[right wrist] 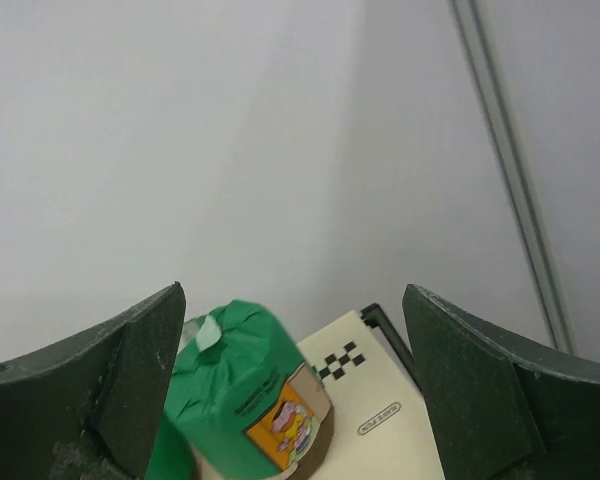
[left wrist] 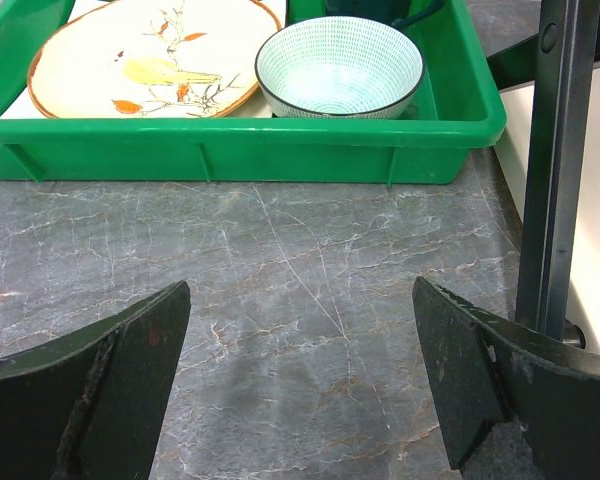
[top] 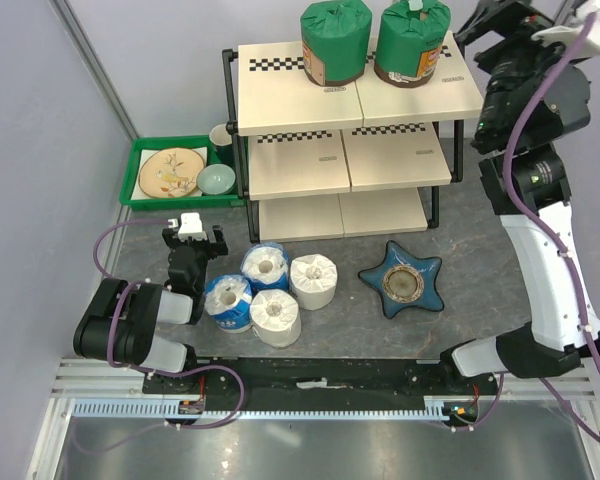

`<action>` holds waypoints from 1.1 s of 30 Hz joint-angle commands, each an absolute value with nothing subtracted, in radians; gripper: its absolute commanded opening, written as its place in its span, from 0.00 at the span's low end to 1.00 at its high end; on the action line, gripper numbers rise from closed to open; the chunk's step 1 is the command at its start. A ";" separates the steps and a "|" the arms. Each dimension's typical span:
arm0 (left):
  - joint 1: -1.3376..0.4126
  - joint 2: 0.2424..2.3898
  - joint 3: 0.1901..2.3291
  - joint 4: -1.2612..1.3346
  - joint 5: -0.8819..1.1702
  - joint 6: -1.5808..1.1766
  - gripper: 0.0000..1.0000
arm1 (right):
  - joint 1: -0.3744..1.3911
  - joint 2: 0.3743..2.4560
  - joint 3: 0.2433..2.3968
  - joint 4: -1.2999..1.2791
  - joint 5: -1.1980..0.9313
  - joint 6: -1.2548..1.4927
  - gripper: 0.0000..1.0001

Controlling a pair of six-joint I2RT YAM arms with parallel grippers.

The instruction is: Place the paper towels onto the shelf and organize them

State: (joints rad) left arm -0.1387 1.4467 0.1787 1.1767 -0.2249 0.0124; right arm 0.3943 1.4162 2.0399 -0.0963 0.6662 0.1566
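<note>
The right pincer (right wrist: pixel 295 295), spread and empty, hovered by the green paper towels (top: pixel 335 42) atop the shelf (top: pixel 280 95) at twelve o'clock; the left pincer (left wrist: pixel 300 300) gaped over the bench (left wrist: pixel 280 250).

My left fingers (left wrist: pixel 110 390) are black plastic, matt and grainy, with scuffed edges. My right fingers (right wrist: pixel 500 400) look the same, dark and dull. The table (left wrist: pixel 300 270) is grey and stone-veined, smooth with a soft sheen.

At ten o'clock the tray (left wrist: pixel 240 140) is glossy green plastic. It holds a glazed, painted plate (left wrist: pixel 150 60) and a glazed bowl (left wrist: pixel 340 65) with fine hatching.

At twelve o'clock the shelf (top: pixel 300 165) has smooth black metal tubing and matt cream boards. On its top board the green-wrapped rolls (top: pixel 335 45) (top: pixel 412 40) wear crinkled wrap with a slight shine.

At seven o'clock the white rolls (top: pixel 313 280) (top: pixel 275 317) are soft, matt paper, and the blue-and-white rolls (top: pixel 264 265) (top: pixel 227 300) have smooth printed wrap. At four o'clock the star dish (top: pixel 402 280) looks glazed, dark blue.
</note>
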 commanded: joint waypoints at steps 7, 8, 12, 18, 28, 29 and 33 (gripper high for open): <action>-0.137 1.450 0.193 1.223 -0.229 0.023 0.99 | 0.091 1.543 2.028 -0.149 0.487 0.432 0.98; -0.137 1.450 0.193 1.223 -0.229 0.025 0.99 | 0.069 1.581 2.034 -0.147 0.451 0.443 0.98; -0.137 1.450 0.193 1.223 -0.229 0.025 0.99 | -0.029 1.669 2.088 -0.146 0.293 0.506 0.98; -0.137 1.451 0.195 1.223 -0.229 0.025 1.00 | -0.072 1.772 2.158 -0.143 0.121 0.520 0.98; -0.137 1.451 0.195 1.223 -0.229 0.025 0.99 | -0.071 1.766 2.114 -0.103 -0.035 0.522 0.98; -0.137 1.451 0.195 1.221 -0.229 0.023 1.00 | -0.069 1.769 2.114 -0.103 -0.043 0.522 0.98; -0.137 1.450 0.195 1.223 -0.229 0.025 0.99 | -0.060 1.782 2.125 -0.098 -0.060 0.517 0.98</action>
State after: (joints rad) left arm -0.1387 1.4467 0.1787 1.1767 -0.2249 0.0124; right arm -0.0692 1.7981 2.0899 -0.1486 -0.0074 0.5133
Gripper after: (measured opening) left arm 0.993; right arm 0.982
